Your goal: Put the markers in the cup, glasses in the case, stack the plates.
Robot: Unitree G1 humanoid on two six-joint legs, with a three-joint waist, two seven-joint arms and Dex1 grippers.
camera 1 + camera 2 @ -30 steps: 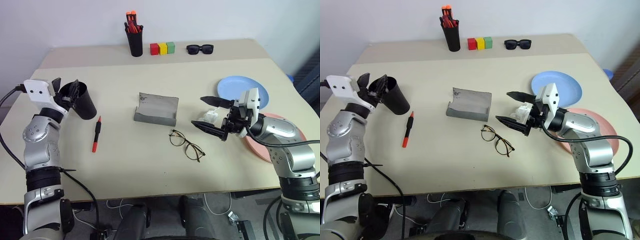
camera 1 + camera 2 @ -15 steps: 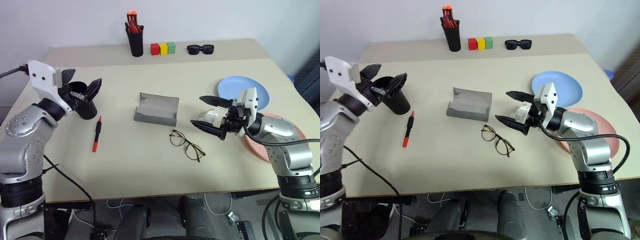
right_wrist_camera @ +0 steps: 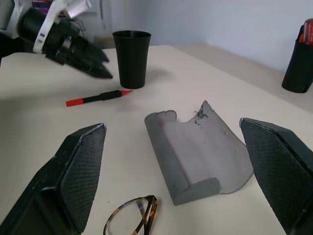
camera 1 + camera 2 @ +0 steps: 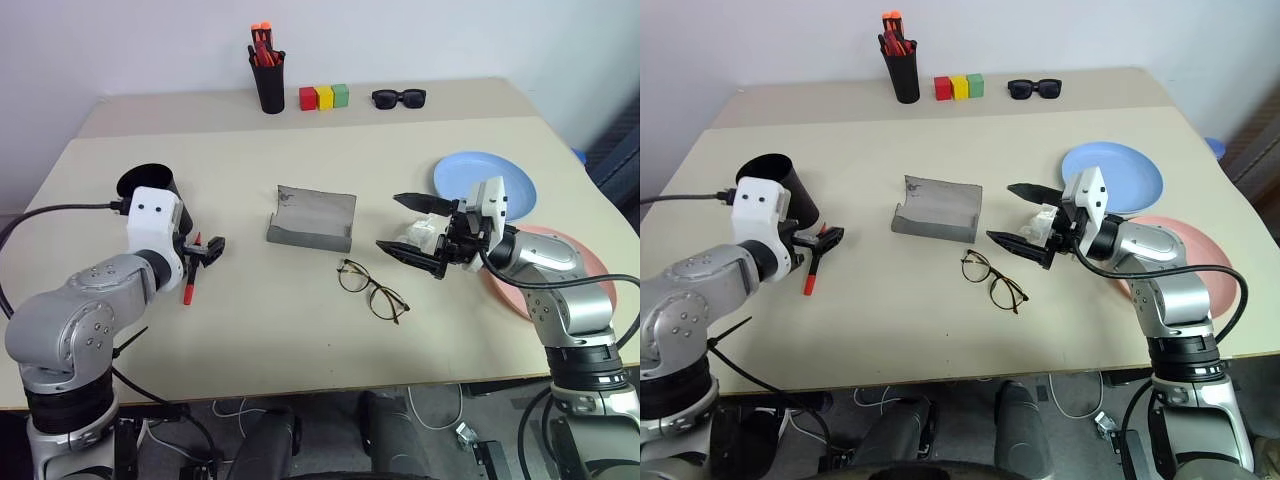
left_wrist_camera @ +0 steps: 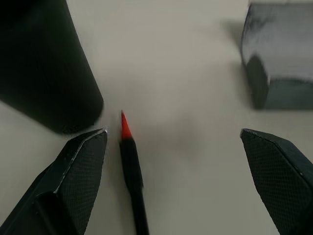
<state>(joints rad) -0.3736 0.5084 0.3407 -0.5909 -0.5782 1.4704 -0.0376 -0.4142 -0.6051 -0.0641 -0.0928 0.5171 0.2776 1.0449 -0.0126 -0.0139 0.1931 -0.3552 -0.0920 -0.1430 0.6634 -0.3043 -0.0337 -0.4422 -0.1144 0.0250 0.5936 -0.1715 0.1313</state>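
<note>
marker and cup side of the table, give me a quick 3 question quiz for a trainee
1. True or false: the red marker already stands inside the black cup.
2. Multiple choice: where does the left gripper stand? A) shut on the cup B) open, fingers either side of the marker C) shut on the grey case
3. Fill in: the glasses lie on the table just in front of the open ___.

Key
1. False: it lies flat on the table beside the cup.
2. B
3. case
</note>
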